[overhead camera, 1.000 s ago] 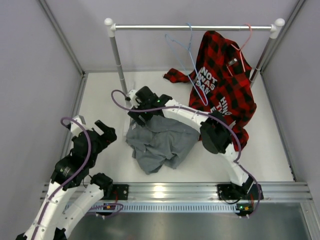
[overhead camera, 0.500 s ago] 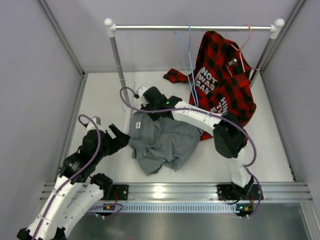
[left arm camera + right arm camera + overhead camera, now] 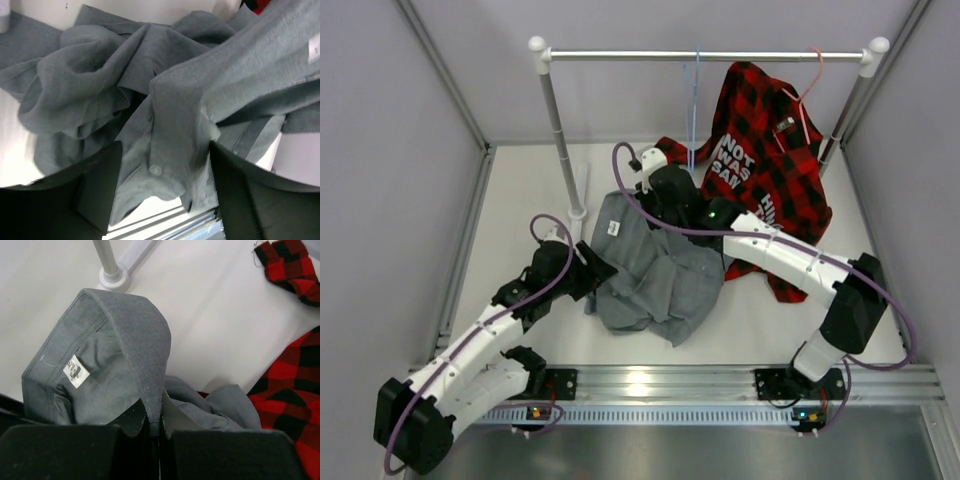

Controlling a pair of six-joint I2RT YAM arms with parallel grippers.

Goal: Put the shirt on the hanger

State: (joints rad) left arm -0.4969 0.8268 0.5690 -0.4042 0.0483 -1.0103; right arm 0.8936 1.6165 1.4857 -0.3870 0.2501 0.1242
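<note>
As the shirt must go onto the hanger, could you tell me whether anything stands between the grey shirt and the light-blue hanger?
Nothing visible does. The right gripper pinches the collar of the grey shirt in front of the light-blue hanger, which hangs bare on the rail. The red-and-black plaid shirt hangs beside it, its sleeve close beneath.

I'm working in a lab test cell: plain grey panel walls [image 3: 380, 150] are boxing in a white table [image 3: 520, 190], an aluminium extrusion rail [image 3: 670, 378] is running along its near edge, and a garment rack [image 3: 620, 56] is standing at the back.
</note>
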